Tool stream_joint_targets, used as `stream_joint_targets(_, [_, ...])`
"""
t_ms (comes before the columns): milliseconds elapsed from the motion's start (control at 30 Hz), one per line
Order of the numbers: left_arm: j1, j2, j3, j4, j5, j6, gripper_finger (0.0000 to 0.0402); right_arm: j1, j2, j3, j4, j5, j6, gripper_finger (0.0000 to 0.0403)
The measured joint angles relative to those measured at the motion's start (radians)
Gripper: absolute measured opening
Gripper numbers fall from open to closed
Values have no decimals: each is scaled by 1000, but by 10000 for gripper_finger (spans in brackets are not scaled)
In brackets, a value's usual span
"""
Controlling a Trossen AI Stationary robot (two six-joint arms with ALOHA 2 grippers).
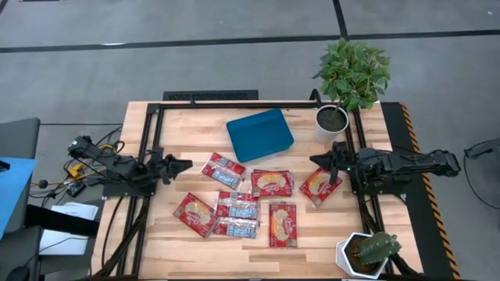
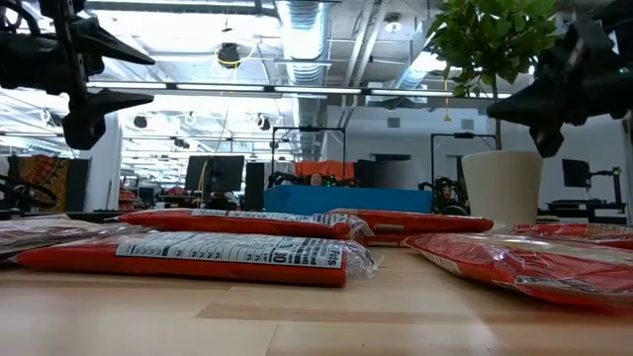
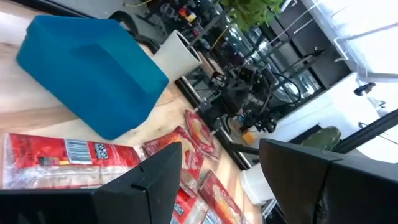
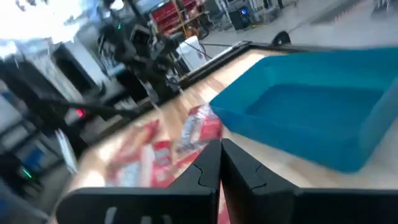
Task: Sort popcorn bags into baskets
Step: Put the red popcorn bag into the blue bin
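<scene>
Eight popcorn bags lie flat on the wooden table. One silvery-blue bag (image 1: 223, 170) lies nearest my left gripper, and two more (image 1: 237, 204) (image 1: 236, 226) lie mid-table. Red bags lie at the centre (image 1: 271, 183), right (image 1: 320, 186), near left (image 1: 194, 214) and near middle (image 1: 283, 224). The teal basket (image 1: 259, 134) rests on the table at the far middle and holds nothing; it also shows in the left wrist view (image 3: 93, 68). My left gripper (image 1: 185, 165) is open and hovers left of the bags. My right gripper (image 1: 316, 160) is shut and hovers above the table right of the basket.
A white pot with a leafy plant (image 1: 332, 119) stands right of the basket, close to my right gripper. A white pot with a cactus (image 1: 363, 254) stands at the near right corner. A black frame (image 1: 211, 96) runs along the table's far edge and sides.
</scene>
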Motion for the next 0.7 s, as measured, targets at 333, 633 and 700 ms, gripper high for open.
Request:
stream_joint_targets(333, [0,0,0,-11,-98,-18,205,-4,0,1,-5,0,302,37])
stream_joint_targets(633, [23,8,13,85,-129,-60,205,-4,0,4,51,0,296,40])
stream_joint_targets(700, [23,31,46,102,-37,-52,205,-4,0,5,80,0,285,45])
